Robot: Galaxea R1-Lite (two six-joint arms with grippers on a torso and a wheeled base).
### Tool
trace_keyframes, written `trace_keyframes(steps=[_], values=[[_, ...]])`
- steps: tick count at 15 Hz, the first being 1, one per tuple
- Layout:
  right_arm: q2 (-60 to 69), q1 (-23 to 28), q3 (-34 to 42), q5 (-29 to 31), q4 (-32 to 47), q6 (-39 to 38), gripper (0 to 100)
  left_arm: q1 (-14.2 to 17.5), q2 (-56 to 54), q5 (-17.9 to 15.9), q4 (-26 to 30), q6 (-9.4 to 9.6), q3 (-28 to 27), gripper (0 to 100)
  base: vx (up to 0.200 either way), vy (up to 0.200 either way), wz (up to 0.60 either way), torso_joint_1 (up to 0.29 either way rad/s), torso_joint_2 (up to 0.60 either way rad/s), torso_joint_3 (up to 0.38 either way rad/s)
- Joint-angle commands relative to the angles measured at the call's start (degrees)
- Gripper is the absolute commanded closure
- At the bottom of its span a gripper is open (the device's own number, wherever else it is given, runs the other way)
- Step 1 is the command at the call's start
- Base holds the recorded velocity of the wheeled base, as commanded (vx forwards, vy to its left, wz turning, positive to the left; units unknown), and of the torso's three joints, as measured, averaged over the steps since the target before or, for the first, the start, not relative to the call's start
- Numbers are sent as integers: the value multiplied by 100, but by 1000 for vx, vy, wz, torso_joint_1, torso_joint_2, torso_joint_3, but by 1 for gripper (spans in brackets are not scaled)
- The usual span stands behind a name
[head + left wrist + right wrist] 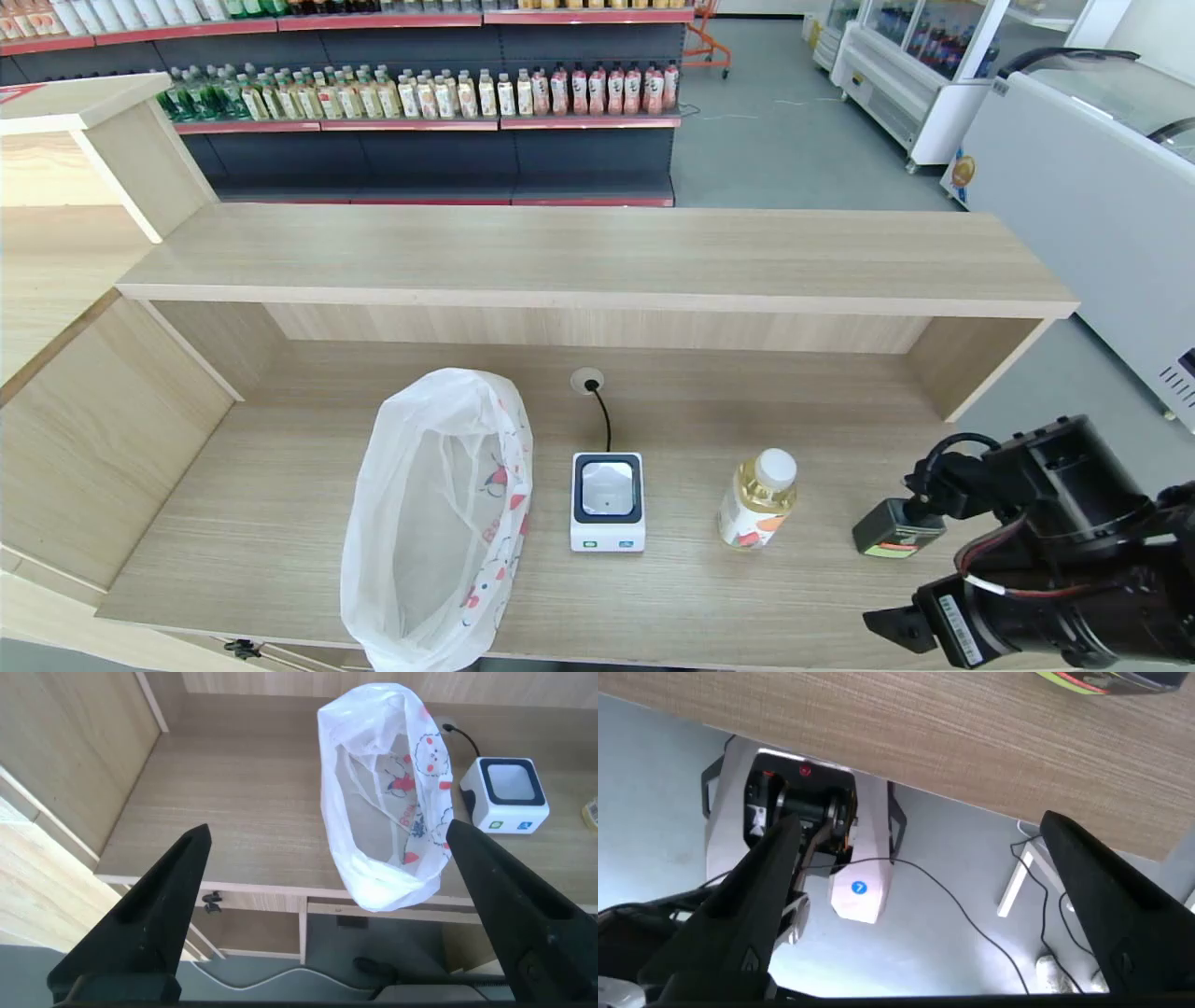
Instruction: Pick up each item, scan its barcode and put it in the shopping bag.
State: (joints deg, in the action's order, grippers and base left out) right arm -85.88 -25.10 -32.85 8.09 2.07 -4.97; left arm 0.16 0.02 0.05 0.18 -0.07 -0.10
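A shop aisle with shelves of bottled drinks (420, 93) and white chest freezers (1074, 168) lies behind the pale wood-grain checkout worktop (280, 504) where I work. On it, towards my left, a thin white plastic shopping bag with red printed figures (439, 523) stands with its mouth open, its lower end at the near edge. Just beside it on the right sits a small white barcode scanner with a dark square window (607, 499), its black cable (604, 415) running to a round hole farther back. Right of the scanner, apart from it, a clear plastic bottle of yellow liquid with a white cap (758, 499) stands upright. Farther right, near my right arm, lies a small dark item with a red and green label (896, 539); it may be a box, though I cannot be sure. My left end effector (327, 831) is spread wide and grips nothing, off the near edge before the bag. My right end effector (920, 821) is equally wide and empty, above the floor beside the worktop's edge.
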Motion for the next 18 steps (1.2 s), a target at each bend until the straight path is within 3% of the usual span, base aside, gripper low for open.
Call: trace_keyframes(steps=[1, 6, 12, 18], values=[[-667, -109, 69, 26, -453, 5, 0, 2, -2, 4, -1, -1, 1, 0, 0, 0, 0, 0, 0, 0], [-1598, -540, 156, 693, -1868, -364, 0, 2, -2, -5, -1, -1, 1, 0, 0, 0, 0, 0, 0, 0], [-2635, -619, 174, 764, -3749, -390, 0, 2, -2, 4, -1, -1, 1, 0, 0, 0, 0, 0, 0, 0], [-3259, -698, 139, 781, -4997, -373, 0, 2, -2, 4, -1, -1, 1, 0, 0, 0, 0, 0, 0, 0]])
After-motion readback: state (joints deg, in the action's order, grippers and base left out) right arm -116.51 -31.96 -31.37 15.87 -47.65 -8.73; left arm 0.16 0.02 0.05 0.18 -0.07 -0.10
